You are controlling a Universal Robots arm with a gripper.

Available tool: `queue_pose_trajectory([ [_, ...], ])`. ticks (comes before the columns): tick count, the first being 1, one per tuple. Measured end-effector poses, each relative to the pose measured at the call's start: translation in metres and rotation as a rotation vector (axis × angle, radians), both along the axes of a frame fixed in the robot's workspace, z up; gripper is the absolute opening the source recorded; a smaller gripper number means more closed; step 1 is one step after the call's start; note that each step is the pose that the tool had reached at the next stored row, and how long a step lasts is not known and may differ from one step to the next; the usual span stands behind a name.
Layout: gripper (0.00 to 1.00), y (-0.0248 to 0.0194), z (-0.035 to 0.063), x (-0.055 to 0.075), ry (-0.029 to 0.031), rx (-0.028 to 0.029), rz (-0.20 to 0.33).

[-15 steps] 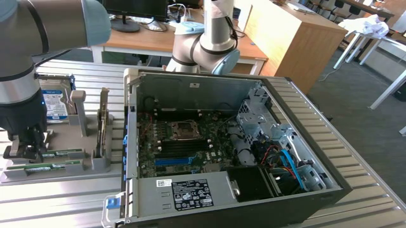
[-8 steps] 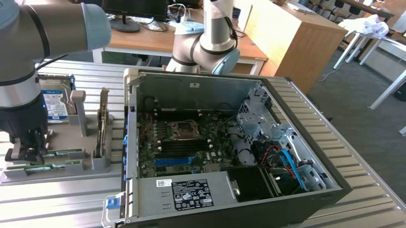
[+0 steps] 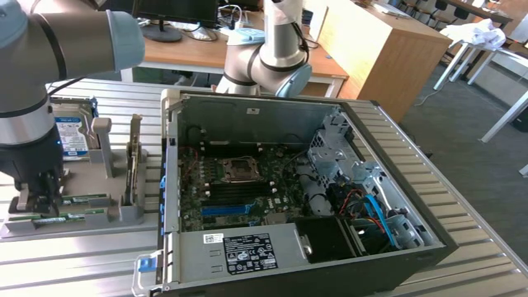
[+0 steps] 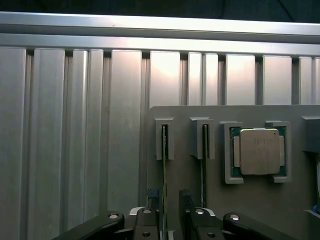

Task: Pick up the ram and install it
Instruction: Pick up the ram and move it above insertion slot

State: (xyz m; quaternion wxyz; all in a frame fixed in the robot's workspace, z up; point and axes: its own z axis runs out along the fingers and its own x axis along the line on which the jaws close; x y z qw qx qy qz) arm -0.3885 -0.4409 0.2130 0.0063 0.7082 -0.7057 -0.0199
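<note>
- Black 2-finger gripper point(image 4: 168, 212): jaws wide apart, holding nothing, straddling the ram.
- Ram, thin green circuit-board stick point(image 4: 164, 160): on edge in a slot of the grey plastic holder point(image 4: 280, 210).
- Second green stick point(image 4: 203, 165): just beside; 1 finger stands between the 2 sticks.
- Risk: off-centre closing may tilt the ram or nudge its neighbour.

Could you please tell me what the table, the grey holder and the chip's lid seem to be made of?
Table: likely aluminium with a brushed matt silver finish; it is built of ribbed profiles that catch soft glare.
Holder: probably plastic, perhaps printed; it is a flat matt grey with no shine.
Chip lid: metal, by its dull satin silver and faint sheen.
</note>
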Motion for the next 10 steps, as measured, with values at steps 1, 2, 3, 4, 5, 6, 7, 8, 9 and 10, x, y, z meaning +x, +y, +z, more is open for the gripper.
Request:
queue_pose_trajectory([
  [1, 0.3, 0.0, -0.0008, 0.0, 0.0, 0.0, 0.0],
  [2, 0.3, 0.0, -0.0016, 0.0, 0.0, 0.0, 0.0],
  [3, 0.3, 0.0, -0.0024, 0.0, -0.0001, 0.0, 0.0],
  [4, 0.3, 0.0, -0.0031, 0.0, 0.0, 0.0, 0.0],
  [5, 0.3, 0.0, -0.0038, 0.0, 0.0001, 0.0, 0.0],
  [6, 0.3, 0.0, -0.0046, 0.0, 0.0001, 0.0, 0.0],
  [7, 0.3, 0.0, -0.005, 0.0, 0.0002, -0.0001, 0.0],
  [8, 0.3, 0.0, -0.005, 0.0, 0.0002, -0.0002, 0.0],
  [9, 0.3, 0.0, -0.005, 0.0, 0.0003, -0.0002, 0.0],
  [10, 0.3, 0.0, -0.0051, 0.0, 0.0002, -0.0001, 0.0],
])
